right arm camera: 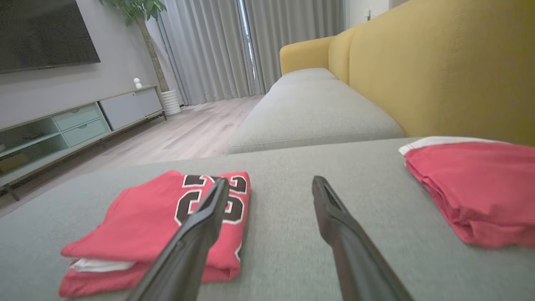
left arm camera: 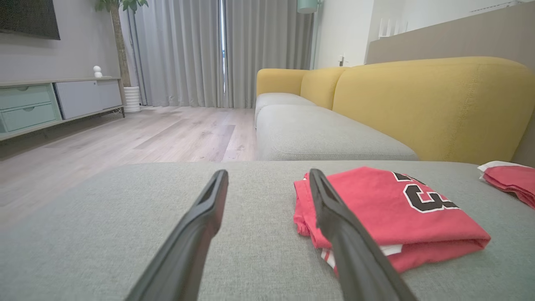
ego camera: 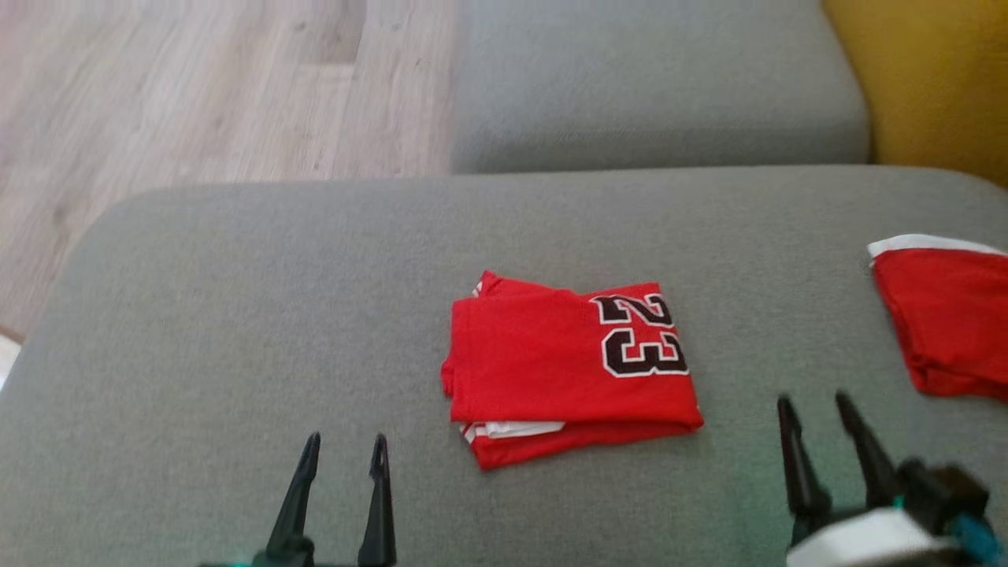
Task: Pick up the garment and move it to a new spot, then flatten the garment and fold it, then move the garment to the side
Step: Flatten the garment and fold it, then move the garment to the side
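The garment [ego camera: 567, 370] is a red jersey with a black number 23, folded into a neat rectangle in the middle of the grey sofa seat [ego camera: 236, 331]. Through the left wrist camera the garment [left arm camera: 388, 213] lies just right of my fingers; through the right wrist camera it [right arm camera: 154, 225] sits to their left. My left gripper [ego camera: 346, 453] is open near the seat's front edge, left of the garment, holding nothing. My right gripper [ego camera: 815, 409] is open too, right of the garment and apart from it.
A second folded red cloth with a white edge [ego camera: 945, 315] lies at the seat's right end. Another grey cushion [ego camera: 654, 87] lies beyond, with the yellow backrest [ego camera: 929, 79] to the right. Wooden floor [ego camera: 197, 94] is off the left edge.
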You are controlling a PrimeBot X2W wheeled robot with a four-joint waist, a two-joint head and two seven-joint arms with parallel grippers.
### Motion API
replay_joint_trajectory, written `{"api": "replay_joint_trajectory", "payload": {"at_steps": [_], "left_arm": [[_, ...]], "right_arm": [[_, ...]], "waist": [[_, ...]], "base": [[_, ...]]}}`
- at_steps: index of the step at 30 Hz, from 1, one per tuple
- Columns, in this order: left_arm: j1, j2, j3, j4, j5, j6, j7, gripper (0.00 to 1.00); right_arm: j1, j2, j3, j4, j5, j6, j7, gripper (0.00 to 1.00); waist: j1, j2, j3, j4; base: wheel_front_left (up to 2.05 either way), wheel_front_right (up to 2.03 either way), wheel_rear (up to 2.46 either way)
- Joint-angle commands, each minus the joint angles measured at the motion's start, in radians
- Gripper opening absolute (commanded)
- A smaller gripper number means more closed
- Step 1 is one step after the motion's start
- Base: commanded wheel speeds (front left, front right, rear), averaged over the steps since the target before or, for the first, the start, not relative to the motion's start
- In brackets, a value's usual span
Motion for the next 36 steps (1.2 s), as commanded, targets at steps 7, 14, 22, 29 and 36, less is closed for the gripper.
{"api": "replay_joint_trajectory", "payload": {"at_steps": [7,14,22,29,36], "left_arm": [[0.020,-0.013,0.048,-0.033,0.000,0.019,-0.010,1.00],[0.046,-0.013,0.054,-0.027,0.005,0.018,-0.010,1.00],[0.050,-0.013,0.055,-0.029,0.014,0.014,-0.010,1.00],[0.050,-0.013,0.060,-0.031,0.020,0.011,-0.010,1.00],[0.052,-0.014,0.065,-0.029,0.023,0.007,-0.010,1.00]], "right_arm": [[0.068,0.005,0.012,-0.081,-0.063,0.007,-0.013,1.00],[0.104,0.013,-0.002,-0.102,-0.083,0.007,-0.013,1.00],[0.116,0.018,0.005,-0.103,-0.092,0.007,-0.013,1.00],[0.115,0.019,0.009,-0.101,-0.095,0.007,-0.013,1.00],[0.114,0.021,0.012,-0.099,-0.098,0.007,-0.014,1.00]], "waist": [[0.0001,0.0000,-0.043,-0.018],[0.0001,0.0000,-0.065,-0.010],[0.0001,0.0000,-0.069,-0.004],[0.0001,0.0000,-0.064,-0.004],[0.0001,0.0000,-0.062,-0.005]], "base": [[0.00,0.00,0.00],[0.00,0.00,0.00],[0.00,0.00,0.00],[0.00,0.00,0.00],[0.00,0.00,0.00]]}}
